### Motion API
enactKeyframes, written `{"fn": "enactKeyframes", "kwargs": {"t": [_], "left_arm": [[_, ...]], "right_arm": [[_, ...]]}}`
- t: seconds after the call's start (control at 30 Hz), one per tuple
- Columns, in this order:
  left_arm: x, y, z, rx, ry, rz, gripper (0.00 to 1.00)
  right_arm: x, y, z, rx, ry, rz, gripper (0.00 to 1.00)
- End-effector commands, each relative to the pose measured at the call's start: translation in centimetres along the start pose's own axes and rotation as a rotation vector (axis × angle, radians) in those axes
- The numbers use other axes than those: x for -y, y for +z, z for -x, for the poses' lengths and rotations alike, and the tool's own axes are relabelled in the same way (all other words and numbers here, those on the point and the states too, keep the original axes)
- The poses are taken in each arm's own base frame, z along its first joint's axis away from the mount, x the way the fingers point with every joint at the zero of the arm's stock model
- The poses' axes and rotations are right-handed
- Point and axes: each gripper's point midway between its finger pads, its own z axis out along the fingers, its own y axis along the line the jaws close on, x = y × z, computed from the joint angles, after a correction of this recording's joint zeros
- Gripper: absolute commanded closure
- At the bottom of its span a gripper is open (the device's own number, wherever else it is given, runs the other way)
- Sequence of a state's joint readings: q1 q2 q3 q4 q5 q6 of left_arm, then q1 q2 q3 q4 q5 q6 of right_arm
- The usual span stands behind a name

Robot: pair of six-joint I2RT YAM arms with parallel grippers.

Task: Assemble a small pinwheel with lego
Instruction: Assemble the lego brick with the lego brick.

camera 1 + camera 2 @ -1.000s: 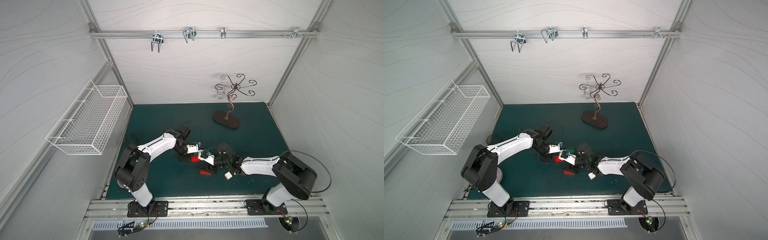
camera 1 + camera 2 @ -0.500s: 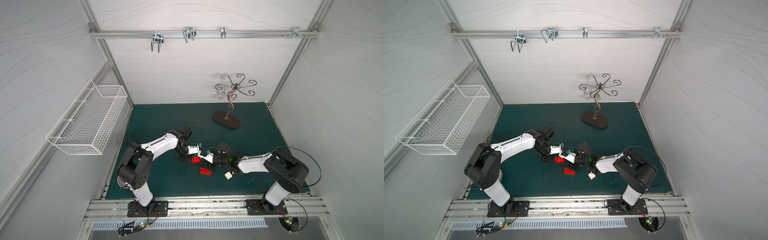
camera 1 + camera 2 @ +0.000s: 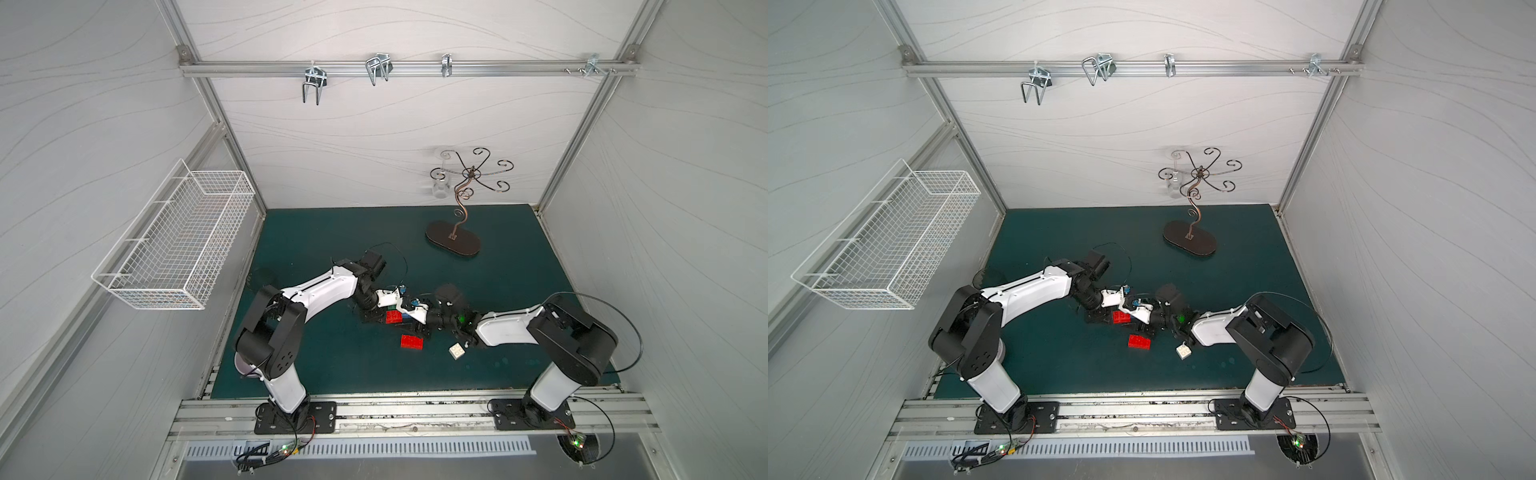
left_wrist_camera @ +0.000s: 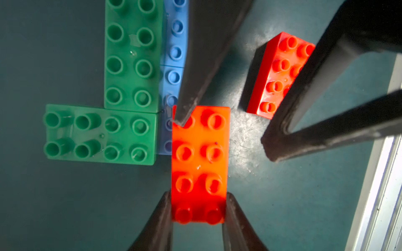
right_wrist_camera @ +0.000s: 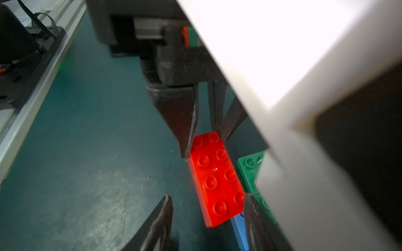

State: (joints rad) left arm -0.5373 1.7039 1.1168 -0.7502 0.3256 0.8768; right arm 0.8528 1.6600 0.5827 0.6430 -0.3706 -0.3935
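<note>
**1. Gripper/part pos.**
L gripper (image 4: 199, 202): jaws clamped tight on one short end of the held red brick (image 4: 200, 156), one finger per long side. Brick lies flat, studs up, and runs from the L fingers toward the R gripper (image 5: 206, 195). R gripper: jaws approx. half open, nothing gripped. They straddle the brick's other end. One fingertip (image 4: 181, 117) touches a corner stud; the other finger stands clear over the mat (image 3: 498, 270). In both top views the grippers meet nose to nose near frame ctr, w/ the brick between them.

**2. Assembly**
Part-built pinwheel (image 4: 134, 102): green brick A (image 4: 133, 54) and green brick B (image 4: 101, 134) form an L, edges touching, on a lower layer of blue bricks (image 4: 175, 50). Free end of the held red brick sits over the blue layer near green brick B, w/ a blue strip showing between. Pressed home or not: cannot tell.

**3. Loose parts**
The second red brick (image 3: 412, 342) lies on the mat just below the grippers in frame. The white 2x2 brick (image 3: 456, 351) lies lower right of it, apart.

**4. Materials**
Bricks: glossy moulded plastic w/ round studs; the greens are opaque and scuffed. Mat: dark teal, matte, scratched pale near the bricks. Fingers: black, tapered.
</note>
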Motion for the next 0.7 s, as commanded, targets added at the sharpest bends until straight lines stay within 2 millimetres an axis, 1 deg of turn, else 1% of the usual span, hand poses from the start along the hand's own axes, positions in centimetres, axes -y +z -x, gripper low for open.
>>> {"fn": "enactKeyframes", "kwargs": {"t": [0.0, 0.13, 0.33, 0.47, 0.57, 0.67], "left_arm": [[-0.6, 0.1, 1.2, 0.032, 0.012, 0.012, 0.92], [-0.2, 0.4, 0.7, 0.02, 0.01, -0.004, 0.92], [-0.3, 0.5, 0.6, 0.013, 0.002, -0.013, 0.93], [-0.3, 0.6, 0.3, 0.004, -0.005, -0.017, 0.94], [-0.3, 0.6, 0.4, 0.005, -0.002, -0.023, 0.96], [-0.5, 0.4, 0.6, 0.012, -0.011, -0.013, 0.96]], "right_arm": [[-0.6, 0.2, 0.3, 0.0, -0.034, 0.017, 0.46], [-0.6, 0.4, 0.0, -0.019, -0.041, 0.016, 0.46], [-0.5, -0.1, 0.5, -0.009, -0.038, 0.002, 0.46], [0.2, -0.5, 0.6, 0.008, -0.01, -0.032, 0.45], [0.7, -0.9, 1.1, 0.036, 0.028, -0.037, 0.45], [0.5, -1.3, 1.8, 0.053, 0.022, -0.017, 0.45]]}}
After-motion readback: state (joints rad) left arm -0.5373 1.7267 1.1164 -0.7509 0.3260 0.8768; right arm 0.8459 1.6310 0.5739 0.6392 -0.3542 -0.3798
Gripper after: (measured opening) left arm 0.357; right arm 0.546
